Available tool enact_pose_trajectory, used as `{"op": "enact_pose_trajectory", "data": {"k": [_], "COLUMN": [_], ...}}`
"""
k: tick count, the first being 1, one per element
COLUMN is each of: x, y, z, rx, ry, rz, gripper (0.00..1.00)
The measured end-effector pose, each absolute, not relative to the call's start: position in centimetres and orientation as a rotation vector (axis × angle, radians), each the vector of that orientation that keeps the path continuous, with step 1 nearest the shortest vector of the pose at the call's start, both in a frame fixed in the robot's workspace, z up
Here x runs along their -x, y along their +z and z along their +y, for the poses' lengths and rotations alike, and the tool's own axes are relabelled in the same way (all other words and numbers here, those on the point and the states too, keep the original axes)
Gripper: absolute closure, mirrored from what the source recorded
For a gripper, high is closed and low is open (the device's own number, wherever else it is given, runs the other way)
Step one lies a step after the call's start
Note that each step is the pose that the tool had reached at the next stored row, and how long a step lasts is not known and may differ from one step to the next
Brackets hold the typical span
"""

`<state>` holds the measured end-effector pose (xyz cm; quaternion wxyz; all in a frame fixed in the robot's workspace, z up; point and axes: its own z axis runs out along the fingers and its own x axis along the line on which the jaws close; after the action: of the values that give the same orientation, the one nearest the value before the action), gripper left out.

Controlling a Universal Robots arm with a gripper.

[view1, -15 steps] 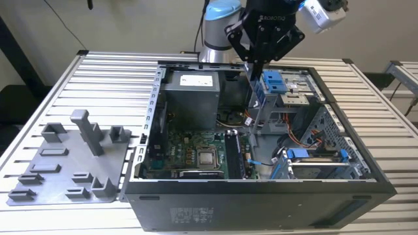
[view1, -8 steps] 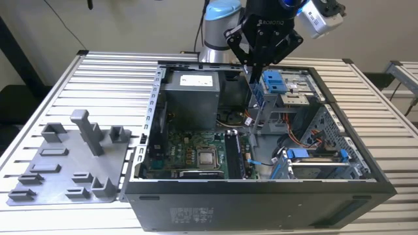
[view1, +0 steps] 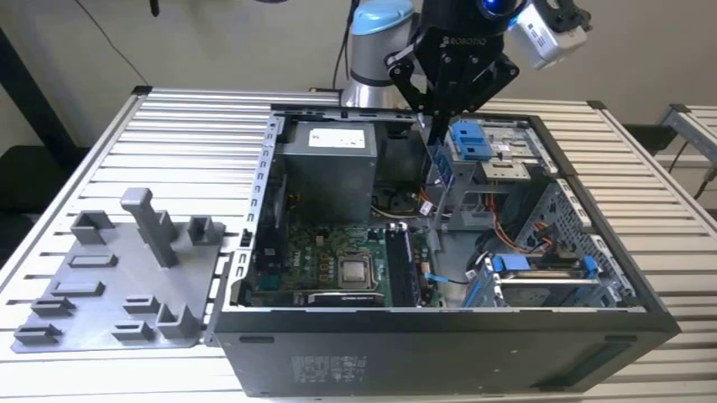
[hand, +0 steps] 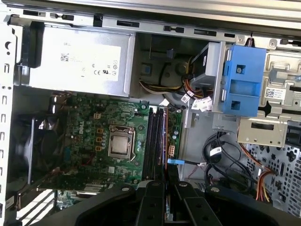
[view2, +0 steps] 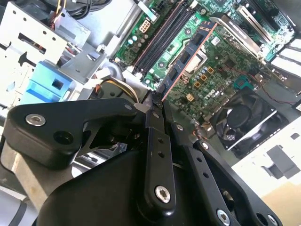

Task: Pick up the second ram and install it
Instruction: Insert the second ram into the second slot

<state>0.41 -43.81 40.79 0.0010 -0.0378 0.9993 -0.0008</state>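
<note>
The black claw (view1: 437, 117) hangs over the open computer case (view1: 448, 327), fingers pinching the second ram (view2: 184, 59) by 1 end. In the second wrist view the dark stick juts from the fingertips above the green motherboard (view2: 221, 61), near the black memory slots (view2: 162, 35). The case sits on a slatted bench (view1: 168, 143) beside a grey holder tray (view1: 112, 285). Judged risk: with such an end grip, the stick could tilt and miss its slot or snag nearby cables (hand: 221, 160).

The arm reaches straight down in the exterior view, its black gripper (view1: 435, 117) pointing downward with fingers (view2: 155, 106) apparently closed together.
</note>
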Motion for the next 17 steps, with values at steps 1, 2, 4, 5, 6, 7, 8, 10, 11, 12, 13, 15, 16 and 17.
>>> {"op": "enact_pose_trajectory", "data": {"k": [1, 2, 4, 5, 6, 7, 8, 10, 11, 12, 13, 15, 16, 17], "x": [-0.4, -0.4, -0.4, -0.4, -0.4, -0.4, -0.4, -0.4, -0.4, -0.4, -0.4, -0.4, -0.4, -0.4], "y": [40.8, 40.7, 40.6, 40.5, 40.5, 40.4, 40.3, 40.2, 40.1, 40.1, 40.0, 39.9, 39.8, 39.7], "z": [-43.8, -43.8, -43.8, -43.8, -43.8, -43.8, -43.8, -43.8, -43.8, -43.8, -43.8, -43.8, -43.8, -43.8], "rx": [0.119, 0.119, 0.119, 0.119, 0.119, 0.119, 0.119, 0.119, 0.119, 0.119, 0.119, 0.119, 0.119, 0.119], "ry": [-0.002, -0.002, -0.002, -0.002, -0.002, -0.002, -0.003, -0.002, -0.003, -0.003, -0.003, -0.003, -0.003, -0.003], "rz": [3.137, 3.137, 3.137, 3.137, 3.137, 3.137, 3.137, 3.137, 3.137, 3.137, 3.137, 3.137, 3.137, 3.137], "gripper": [0.86, 0.86, 0.86, 0.86, 0.86, 0.86, 0.86, 0.86, 0.86, 0.86, 0.86, 0.86, 0.86, 0.86]}}
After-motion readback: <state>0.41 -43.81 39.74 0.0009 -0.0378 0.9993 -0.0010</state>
